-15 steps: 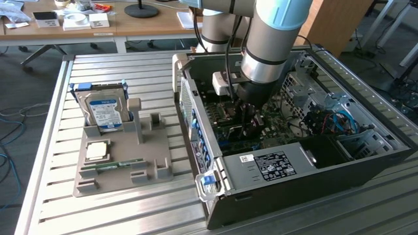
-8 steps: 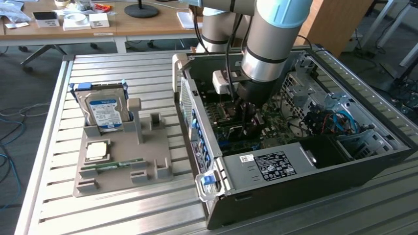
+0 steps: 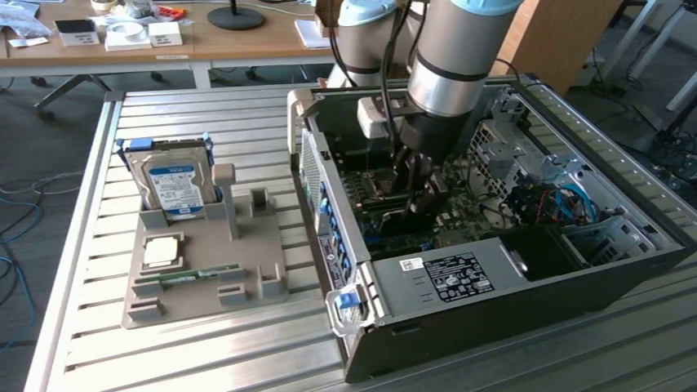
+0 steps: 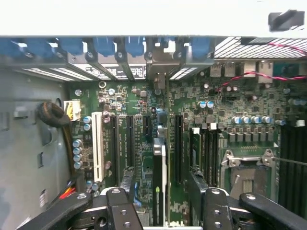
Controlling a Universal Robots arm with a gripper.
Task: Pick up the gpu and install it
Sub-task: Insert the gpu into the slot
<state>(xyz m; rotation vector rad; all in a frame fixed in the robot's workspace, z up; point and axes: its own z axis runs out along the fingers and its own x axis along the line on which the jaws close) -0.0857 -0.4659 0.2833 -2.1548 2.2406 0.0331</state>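
The gpu (image 4: 159, 182) stands on edge among the motherboard slots, low in the wrist frame's centre, between the spread fingers of the wide-open claw (image 4: 160, 191), which grips nothing. It looks thin, stiff and fragile, best held by its edges. The open computer case (image 3: 610, 286) at the exterior frame's right contains it; the tabletop (image 3: 185, 114) holder carries a hard drive (image 3: 175, 184).

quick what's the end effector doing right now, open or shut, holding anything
End effector: open, holding nothing, its fingers either side of the thin dark expansion card standing edge-on in the green motherboard.
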